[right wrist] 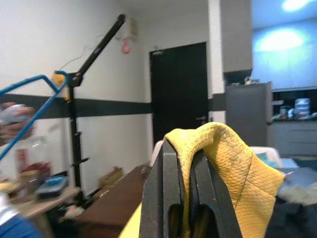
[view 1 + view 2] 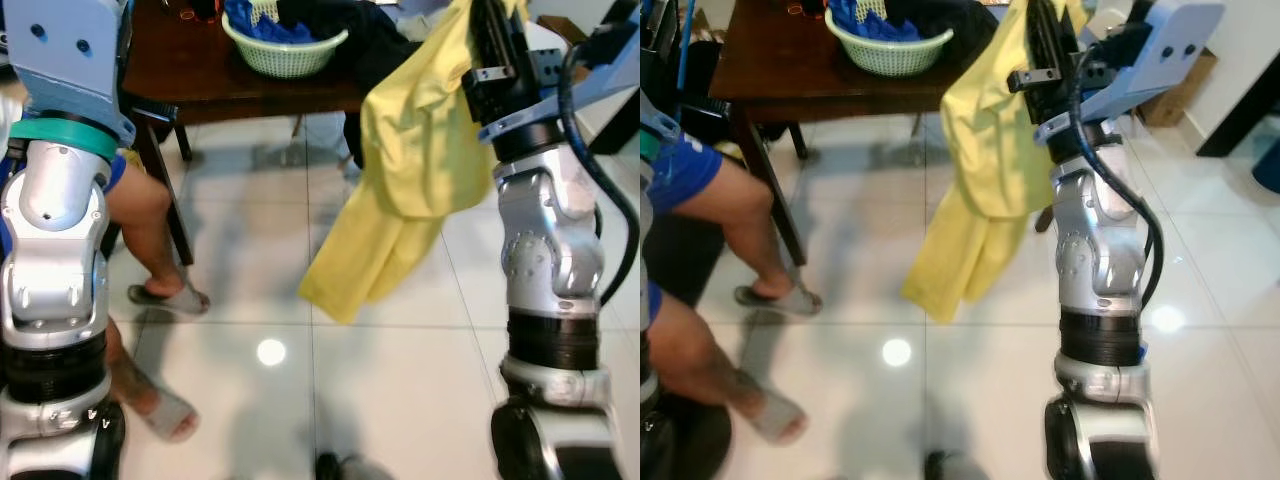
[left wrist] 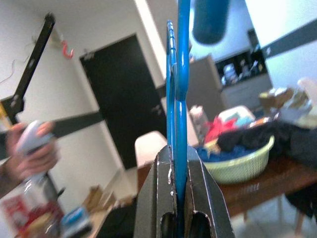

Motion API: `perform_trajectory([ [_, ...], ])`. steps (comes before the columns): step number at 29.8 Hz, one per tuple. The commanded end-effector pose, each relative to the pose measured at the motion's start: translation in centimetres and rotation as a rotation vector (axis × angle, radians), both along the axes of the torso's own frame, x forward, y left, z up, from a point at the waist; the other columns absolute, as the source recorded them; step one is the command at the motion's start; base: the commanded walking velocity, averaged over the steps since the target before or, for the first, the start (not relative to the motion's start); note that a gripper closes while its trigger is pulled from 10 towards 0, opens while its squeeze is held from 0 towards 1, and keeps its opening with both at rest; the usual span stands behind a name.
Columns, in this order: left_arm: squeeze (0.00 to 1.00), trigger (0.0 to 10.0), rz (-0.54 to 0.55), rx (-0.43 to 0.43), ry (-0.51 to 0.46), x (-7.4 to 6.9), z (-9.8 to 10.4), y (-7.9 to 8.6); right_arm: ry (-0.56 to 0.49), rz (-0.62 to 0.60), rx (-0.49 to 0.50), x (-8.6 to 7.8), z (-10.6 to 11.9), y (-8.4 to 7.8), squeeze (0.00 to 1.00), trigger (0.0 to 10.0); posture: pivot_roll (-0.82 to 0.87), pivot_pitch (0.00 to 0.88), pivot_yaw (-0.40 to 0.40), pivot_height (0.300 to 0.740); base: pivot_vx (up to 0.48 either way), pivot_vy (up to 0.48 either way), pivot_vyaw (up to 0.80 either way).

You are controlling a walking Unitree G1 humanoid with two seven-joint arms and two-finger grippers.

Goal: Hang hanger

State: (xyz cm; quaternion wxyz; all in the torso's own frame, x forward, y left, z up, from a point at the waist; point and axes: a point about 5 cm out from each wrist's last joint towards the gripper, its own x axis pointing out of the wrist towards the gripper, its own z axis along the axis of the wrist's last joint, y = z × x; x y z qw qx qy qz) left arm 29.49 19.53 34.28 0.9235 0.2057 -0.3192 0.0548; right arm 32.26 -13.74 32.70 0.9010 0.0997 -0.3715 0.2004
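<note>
In the left wrist view my left gripper (image 3: 179, 157) is shut on a blue hanger (image 3: 182, 74), which stands upright out of the fingers. The same blue hanger (image 1: 30, 108) shows in the right wrist view, near a black rack pole (image 1: 97, 45) with a slanted arm. My right gripper (image 1: 186, 148) is shut on a yellow shirt (image 1: 230, 163), folded over the fingertips. From the head views the yellow shirt (image 2: 410, 170) hangs down from the raised right arm (image 2: 545, 240) above the tiled floor. Both arms are held high.
A dark wooden table (image 2: 200, 75) stands ahead with a green basket (image 2: 285, 48) of clothes on it. A person sits at my left, legs and sandalled feet (image 2: 168, 296) on the floor, a hand (image 3: 32, 148) near the rack. A black door (image 1: 181, 94) is behind.
</note>
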Motion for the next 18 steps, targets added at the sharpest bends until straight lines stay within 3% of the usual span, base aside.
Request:
perform_trajectory([
  [1, 0.00, 10.0, -0.028, -0.021, 0.021, 0.1, -0.3, -0.4, -0.022, -0.011, -0.008, -0.4, 0.2, -0.1, 0.00, 10.0, 0.10, 0.028, -0.002, 0.740, 0.000, 0.000, 0.00],
  [8, 0.00, 10.0, -0.089, -0.135, 0.136, 1.0, -2.5, -1.3, 0.001, -0.028, -0.034, -0.4, -0.4, -0.3, 0.00, 10.0, 0.08, 0.033, 0.002, 0.740, 0.000, 0.000, 0.00],
  [12, 0.00, 10.0, -0.116, -0.185, 0.184, 1.4, -3.6, -1.8, 0.017, -0.039, -0.047, -0.5, -0.8, -0.4, 0.00, 10.0, 0.08, 0.035, 0.003, 0.740, 0.000, 0.000, -0.54],
  [18, 0.00, 10.0, -0.115, -0.195, 0.230, 1.8, -4.8, -2.0, 0.053, -0.056, -0.063, -0.4, -1.8, -0.8, 0.00, 10.0, 0.07, 0.042, 0.003, 0.740, 0.000, 0.000, -0.80],
])
